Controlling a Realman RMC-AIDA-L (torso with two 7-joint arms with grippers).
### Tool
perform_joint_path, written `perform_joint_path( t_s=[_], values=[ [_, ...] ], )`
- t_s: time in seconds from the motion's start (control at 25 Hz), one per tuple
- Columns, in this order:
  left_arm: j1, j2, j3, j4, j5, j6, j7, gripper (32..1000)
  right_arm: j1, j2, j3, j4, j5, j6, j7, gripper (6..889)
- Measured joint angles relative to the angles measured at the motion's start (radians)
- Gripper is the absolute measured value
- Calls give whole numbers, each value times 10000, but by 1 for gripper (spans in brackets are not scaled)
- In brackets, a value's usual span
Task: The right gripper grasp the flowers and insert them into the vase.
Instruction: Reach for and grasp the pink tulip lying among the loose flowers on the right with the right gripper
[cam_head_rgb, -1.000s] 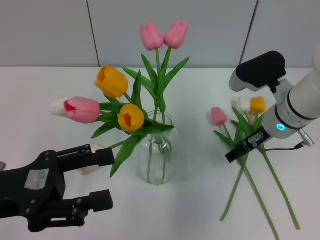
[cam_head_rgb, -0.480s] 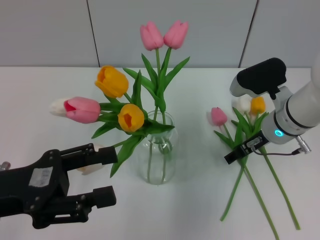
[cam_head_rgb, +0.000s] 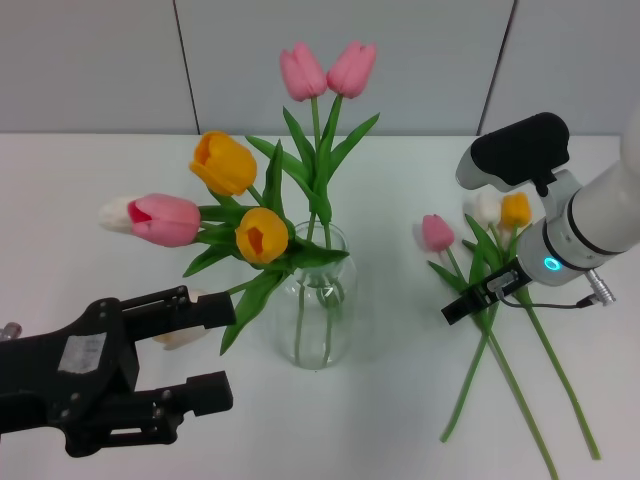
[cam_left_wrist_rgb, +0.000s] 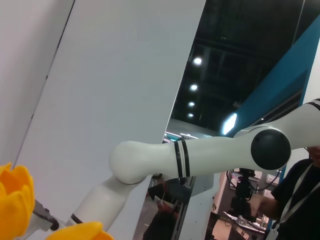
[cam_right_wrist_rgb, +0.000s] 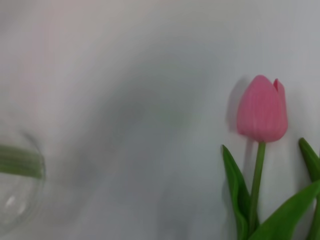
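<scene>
The pink, white and orange flowers (cam_head_rgb: 437, 232) lie on the surface (cam_head_rgb: 400, 400) right of the vase (cam_head_rgb: 318, 300), not yet lifted. The right gripper (cam_head_rgb: 468, 303) sits over the stem; I cannot tell its fingers' state. The left gripper (cam_head_rgb: 205, 350) is parked, fingers apart.

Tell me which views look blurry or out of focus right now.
Head view: sharp throughout. Right wrist view: the pink tulip is fairly crisp, the vase at the edge is a soft blur. Left wrist view: the orange petals up close are out of focus.

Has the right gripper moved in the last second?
Yes. The right gripper has edged slightly toward the vase, staying low over the flowers.
</scene>
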Motion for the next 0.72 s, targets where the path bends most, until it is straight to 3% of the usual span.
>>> perform_joint_path(
  t_s=[0.72],
  values=[
    [-2, 0, 0, 1, 26, 0, 0, 815, -31, 1, 17, 424, 2, 360, 3, 732]
  ],
)
